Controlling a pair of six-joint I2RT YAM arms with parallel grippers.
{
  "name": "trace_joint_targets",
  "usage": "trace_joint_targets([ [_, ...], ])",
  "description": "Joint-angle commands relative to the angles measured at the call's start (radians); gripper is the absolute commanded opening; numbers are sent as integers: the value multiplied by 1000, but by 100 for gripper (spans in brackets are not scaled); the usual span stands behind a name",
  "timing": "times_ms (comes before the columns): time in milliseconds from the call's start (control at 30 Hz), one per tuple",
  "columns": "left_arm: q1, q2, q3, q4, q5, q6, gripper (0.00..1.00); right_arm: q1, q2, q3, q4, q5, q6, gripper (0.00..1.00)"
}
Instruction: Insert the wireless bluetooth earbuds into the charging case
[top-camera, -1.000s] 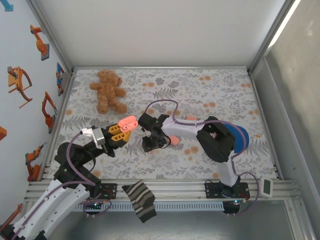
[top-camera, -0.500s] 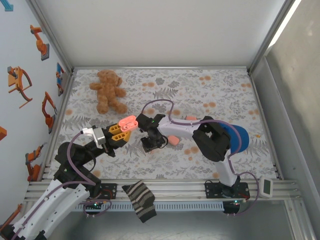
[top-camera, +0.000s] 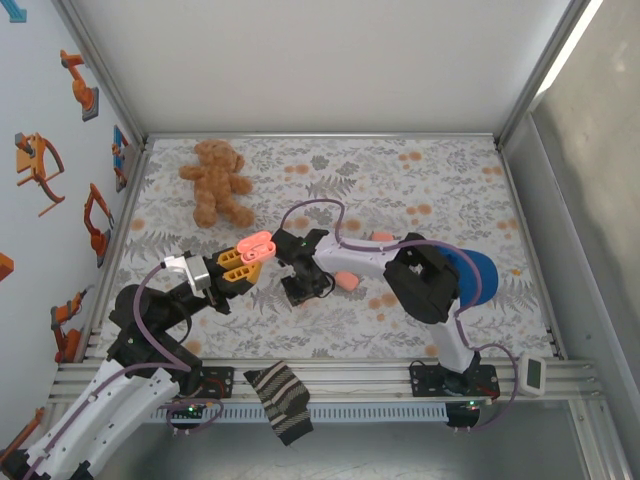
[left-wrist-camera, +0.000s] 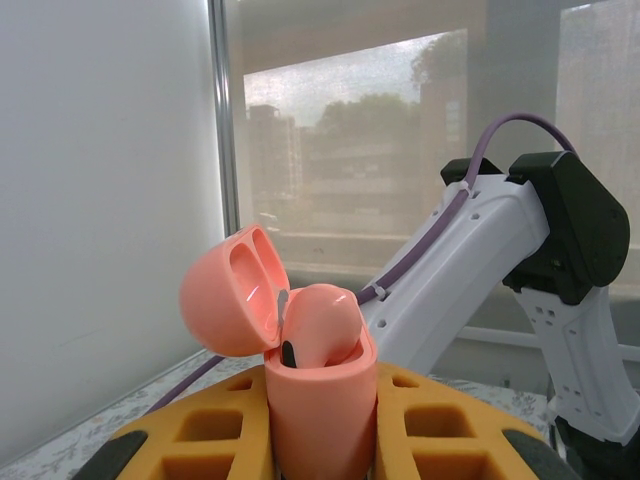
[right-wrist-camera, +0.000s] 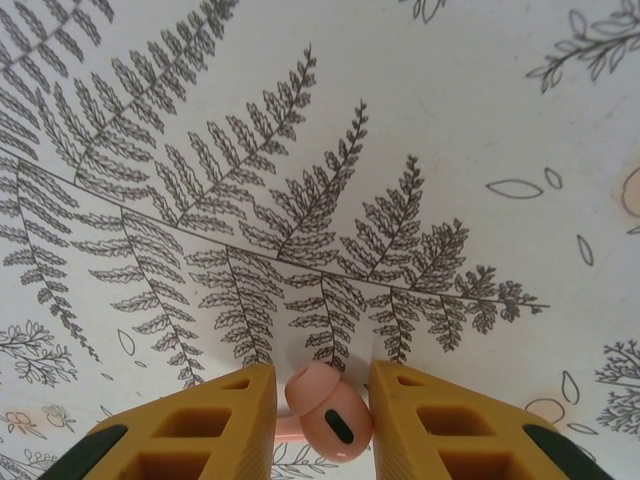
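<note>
Here, the left gripper (top-camera: 247, 263), at the lower left of the top view, squeezes tight on a pink charging case (left-wrist-camera: 320, 410). The case stands up straight between its fingers. Its lid (left-wrist-camera: 228, 300) is flipped open to the left, and one earbud (left-wrist-camera: 318, 318) sits in the top of the case. Near the middle of the top view, the right gripper (right-wrist-camera: 322, 380) points down at the flowery cloth (right-wrist-camera: 400, 150). Its fingers are partly open around a second earbud (right-wrist-camera: 328, 412), not yet gripping it, low in the wrist picture. A teddy bear (top-camera: 215, 182) lies at the upper left.
</note>
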Motion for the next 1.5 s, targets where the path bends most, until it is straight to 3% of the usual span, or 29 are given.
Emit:
trace_joint_targets([
  [0, -4, -12, 9, 5, -4, 9, 6, 19, 28, 24, -69, 21, -23, 30],
  [867, -4, -4, 9, 4, -7, 6, 7, 32, 56, 42, -24, 102, -8, 26],
  [1033, -5, -6, 11, 1, -8, 10, 7, 31, 60, 41, -22, 104, -14, 18],
  [1467, -4, -6, 12, -4, -11, 8, 7, 29, -135, -64, 28, 242, -119, 17],
])
